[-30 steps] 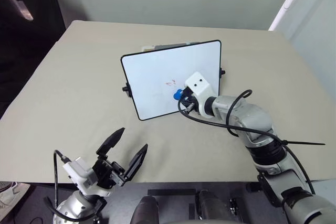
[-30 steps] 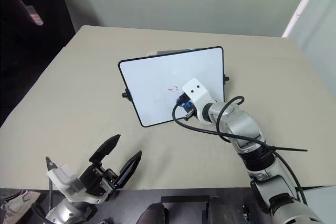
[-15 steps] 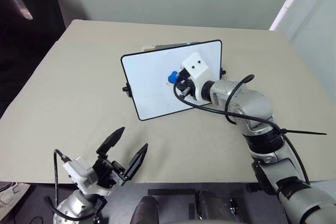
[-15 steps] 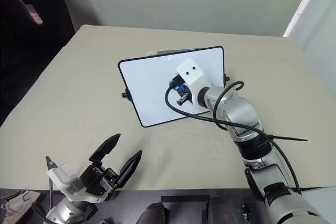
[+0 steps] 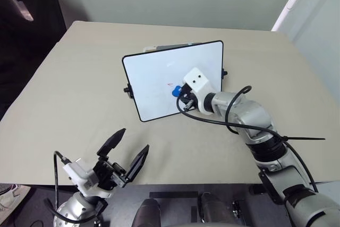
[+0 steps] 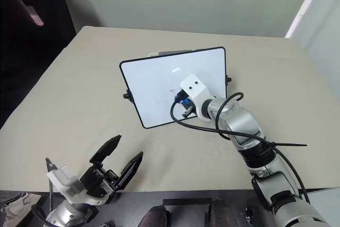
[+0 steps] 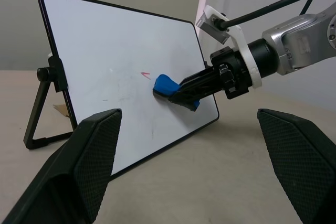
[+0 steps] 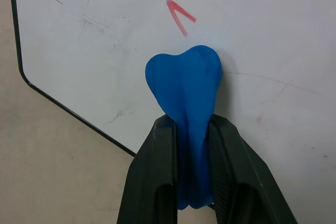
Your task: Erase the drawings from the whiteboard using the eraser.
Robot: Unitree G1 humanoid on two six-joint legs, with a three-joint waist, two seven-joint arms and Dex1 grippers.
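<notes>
Right gripper [image 8: 190, 171] has its fingers [image 8: 152, 177] clamped on the blue eraser [image 8: 186, 90], squeezing it so it bulges past the tips. Eraser face is pressed on the whiteboard [image 5: 154, 78], roughly mid-board toward its right half. Whiteboard stands tilted back on its black side stand [image 7: 42, 103] on the beige counter [image 5: 69, 94], near the counter's middle. Remaining drawings [image 8: 179, 17]: a small red V-shaped mark just beside the eraser tip, apart from it, plus faint grey smudges and thin lines around it. Left gripper [image 5: 123, 155] hovers at the near counter edge, well apart from the board, fingers [image 7: 79, 171] spread wide and holding nothing. Black cable [image 5: 212, 120] loops off the right wrist.
</notes>
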